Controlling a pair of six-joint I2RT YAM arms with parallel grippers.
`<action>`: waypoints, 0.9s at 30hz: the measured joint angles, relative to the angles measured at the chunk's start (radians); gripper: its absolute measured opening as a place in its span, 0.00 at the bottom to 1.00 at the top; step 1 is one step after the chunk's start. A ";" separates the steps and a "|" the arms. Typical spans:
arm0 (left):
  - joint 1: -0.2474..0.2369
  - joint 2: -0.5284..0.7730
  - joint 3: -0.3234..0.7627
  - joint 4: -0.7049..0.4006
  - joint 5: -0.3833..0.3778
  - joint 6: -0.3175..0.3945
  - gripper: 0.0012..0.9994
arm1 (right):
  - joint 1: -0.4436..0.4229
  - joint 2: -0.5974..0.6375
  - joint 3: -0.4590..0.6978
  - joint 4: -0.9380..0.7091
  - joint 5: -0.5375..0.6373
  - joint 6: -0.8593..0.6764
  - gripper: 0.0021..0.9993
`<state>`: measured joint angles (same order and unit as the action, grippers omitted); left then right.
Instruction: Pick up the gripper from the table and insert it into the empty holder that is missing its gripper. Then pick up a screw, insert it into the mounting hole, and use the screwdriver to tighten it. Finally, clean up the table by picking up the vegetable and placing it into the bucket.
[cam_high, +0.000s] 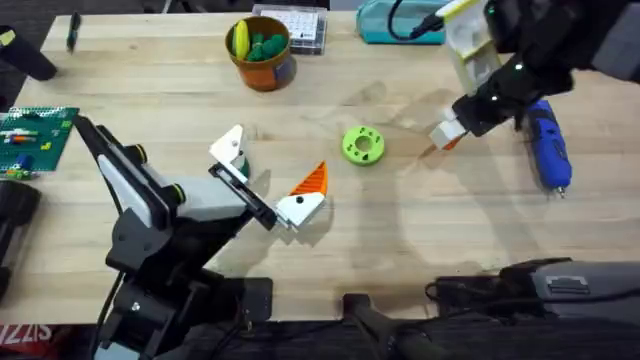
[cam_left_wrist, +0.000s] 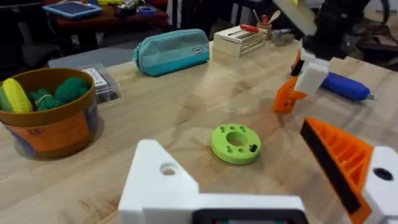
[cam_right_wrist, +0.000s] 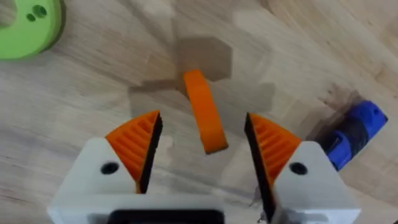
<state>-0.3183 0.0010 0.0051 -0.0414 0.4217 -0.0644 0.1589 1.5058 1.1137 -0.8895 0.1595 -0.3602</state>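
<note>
The small orange gripper (cam_right_wrist: 204, 112) lies on the wood between the spread fingers of my right gripper (cam_right_wrist: 202, 149), untouched by either pad. From overhead, my right gripper (cam_high: 447, 135) hovers right of the green disc (cam_high: 362, 145). My left gripper (cam_high: 265, 178) is open; one white finger (cam_left_wrist: 161, 180) is bare with an empty hole, the other carries an orange ribbed pad (cam_left_wrist: 339, 162). The blue screwdriver (cam_high: 548, 150) lies at the right. The bucket (cam_high: 262, 50) at the back holds yellow and green vegetable pieces. The screw sits in the green disc.
A teal pouch (cam_high: 400, 20) and a clear parts box (cam_high: 300, 28) sit along the far edge. A green building-brick plate (cam_high: 35, 140) lies at the left edge. Bare wood stretches between the disc and the front edge.
</note>
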 joint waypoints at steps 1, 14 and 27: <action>0.000 0.000 0.000 0.000 0.000 0.000 0.99 | 0.000 0.026 0.000 0.029 -0.002 -0.042 0.82; 0.000 0.000 0.000 0.000 0.000 0.000 0.99 | -0.032 0.028 0.000 0.019 -0.007 -0.090 0.82; 0.000 0.000 0.000 0.000 0.000 0.000 0.99 | -0.047 0.028 0.000 0.006 -0.091 -0.094 0.70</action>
<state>-0.3183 0.0010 0.0051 -0.0414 0.4220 -0.0643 0.1117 1.5333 1.1137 -0.8831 0.0680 -0.4541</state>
